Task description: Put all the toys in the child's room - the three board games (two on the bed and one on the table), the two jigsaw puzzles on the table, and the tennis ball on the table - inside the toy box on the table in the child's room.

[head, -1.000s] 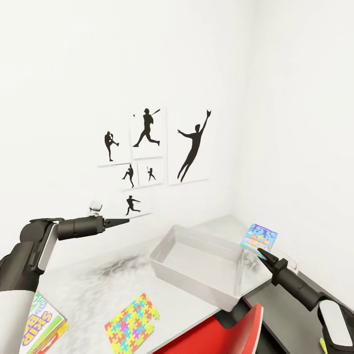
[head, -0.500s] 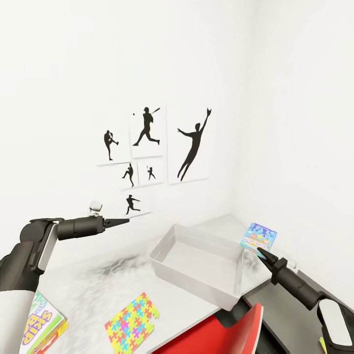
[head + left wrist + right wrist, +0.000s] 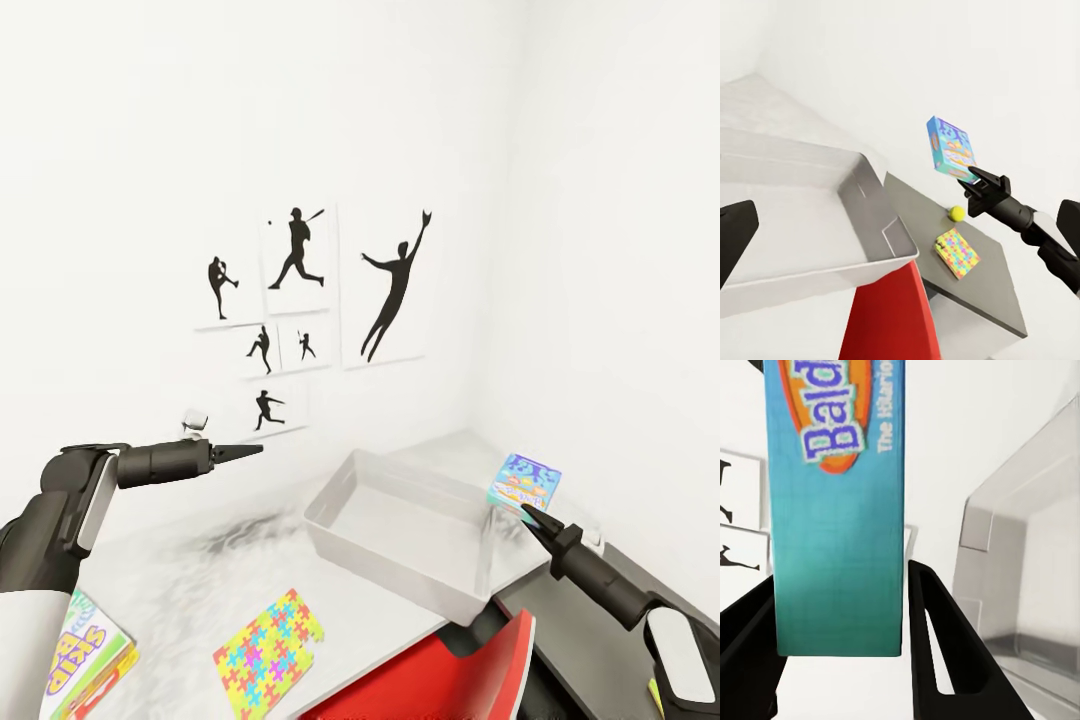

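Note:
My right gripper (image 3: pixel 531 516) is shut on a blue board game (image 3: pixel 525 482), held upright in the air just beyond the right end of the grey toy box (image 3: pixel 400 530). The right wrist view has that board game (image 3: pixel 836 510) clamped between both fingers (image 3: pixel 937 645). My left gripper (image 3: pixel 250 450) hovers open and holds nothing, above the white table (image 3: pixel 190 570) to the left of the box. A colourful jigsaw puzzle (image 3: pixel 268 640) and a "Skip" board game (image 3: pixel 85 655) lie on the table's near part. The left wrist view shows the toy box (image 3: pixel 862 195), a tennis ball (image 3: pixel 957 213) and a second jigsaw puzzle (image 3: pixel 958 253).
A red chair (image 3: pixel 450 670) stands against the table's front edge below the toy box. A dark grey surface (image 3: pixel 975 292) to the right carries the ball and second puzzle. Walls close the corner behind, with baseball silhouette pictures (image 3: pixel 300 290).
The head view has shifted slightly, so the wall pictures sit a little higher and further left. Both arms and the held board game have stayed about where they were.

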`<state>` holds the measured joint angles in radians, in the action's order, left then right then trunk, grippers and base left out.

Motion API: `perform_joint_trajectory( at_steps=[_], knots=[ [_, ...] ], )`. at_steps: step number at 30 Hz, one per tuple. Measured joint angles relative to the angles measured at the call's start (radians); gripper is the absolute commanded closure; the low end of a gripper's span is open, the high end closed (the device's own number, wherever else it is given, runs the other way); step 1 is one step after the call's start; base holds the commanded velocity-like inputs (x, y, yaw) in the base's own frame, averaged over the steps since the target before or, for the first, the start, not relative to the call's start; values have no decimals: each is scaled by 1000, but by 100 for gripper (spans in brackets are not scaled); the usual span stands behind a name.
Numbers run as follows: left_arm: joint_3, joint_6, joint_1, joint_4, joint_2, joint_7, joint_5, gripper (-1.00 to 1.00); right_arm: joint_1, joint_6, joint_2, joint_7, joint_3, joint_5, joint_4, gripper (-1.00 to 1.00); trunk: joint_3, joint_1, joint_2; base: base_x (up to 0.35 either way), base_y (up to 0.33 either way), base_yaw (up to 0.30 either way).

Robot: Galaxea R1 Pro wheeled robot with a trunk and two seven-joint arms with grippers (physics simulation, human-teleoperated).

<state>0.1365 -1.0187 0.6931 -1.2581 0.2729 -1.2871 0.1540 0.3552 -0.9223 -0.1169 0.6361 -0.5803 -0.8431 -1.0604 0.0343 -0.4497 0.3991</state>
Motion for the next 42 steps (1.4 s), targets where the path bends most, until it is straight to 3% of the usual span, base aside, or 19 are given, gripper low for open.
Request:
perform_joint_trajectory(
  at_steps=[5,9,14,18,22,25,31,38,42],
  knots=[
    [0,0,0,0,-1,-2,0,-100,-1,-14,-2,-4,2,-5,-34,100,-8,0,0,0,0,0],
    [-1,-1,0,0,0,-3,1,-100,-1,-24,0,-46,37,0,-91,100,-14,0,0,0,0,0],
    [0,-1,0,0,0,-3,1,-100,12,-37,4,-147,63,-5,-116,100,-20,0,0,0,0,0],
    [0,-1,0,0,-1,-3,1,-100,61,-56,16,-296,107,-18,-122,100,-21,0,0,0,0,0],
    [-1,-1,0,0,-1,-3,0,-100,141,-62,72,-510,181,-20,-123,100,-22,0,0,0,0,0],
    [0,-1,0,0,0,-3,0,-100,168,-63,113,-649,212,-6,-122,100,-22,0,0,0,0,0],
    [0,-1,0,0,0,-3,0,-100,177,-62,133,-710,225,1,-114,100,-22,0,0,0,0,0],
    [0,-1,0,0,-1,-2,0,-100,176,-63,135,-742,234,12,-110,100,-22,0,0,0,0,0],
    [0,-1,0,0,-1,-2,0,-100,176,-65,136,-810,237,10,-109,100,-22,0,0,0,0,0]
  ],
)
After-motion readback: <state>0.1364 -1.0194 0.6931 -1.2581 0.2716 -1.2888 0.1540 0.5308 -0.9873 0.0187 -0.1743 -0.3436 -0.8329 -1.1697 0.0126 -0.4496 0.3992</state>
